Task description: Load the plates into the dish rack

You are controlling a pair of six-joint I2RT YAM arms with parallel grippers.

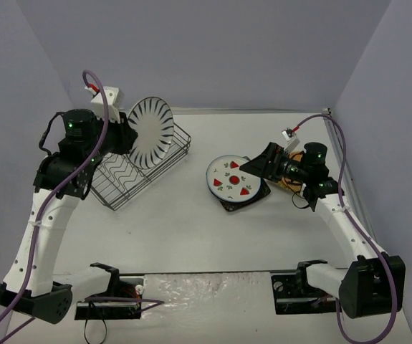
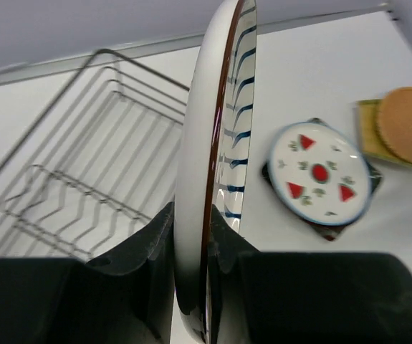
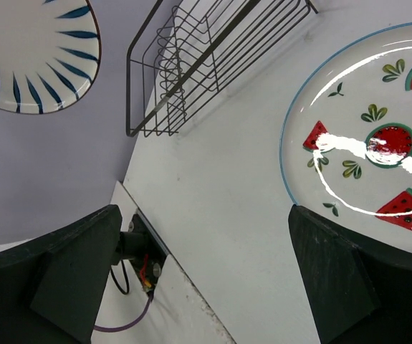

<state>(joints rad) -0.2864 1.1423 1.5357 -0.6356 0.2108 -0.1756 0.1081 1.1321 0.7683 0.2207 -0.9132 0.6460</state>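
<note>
Left gripper [image 2: 191, 247] clamps the striped plate [image 1: 152, 131], held on edge above the rack [image 1: 117, 192]. Loading looks under way; next it likely needs lowering squarely between two dividers [image 2: 77, 204]. Right gripper [image 1: 254, 165], jaws apart, hovers beside the fruit plate [image 1: 233, 179], well apart from the rack.

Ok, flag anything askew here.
Nothing spilled or broken. The dish rack sits skewed to the table edges, and the fruit plate rests on the dark square plate. The striped plate is on edge in the left hand.
</note>
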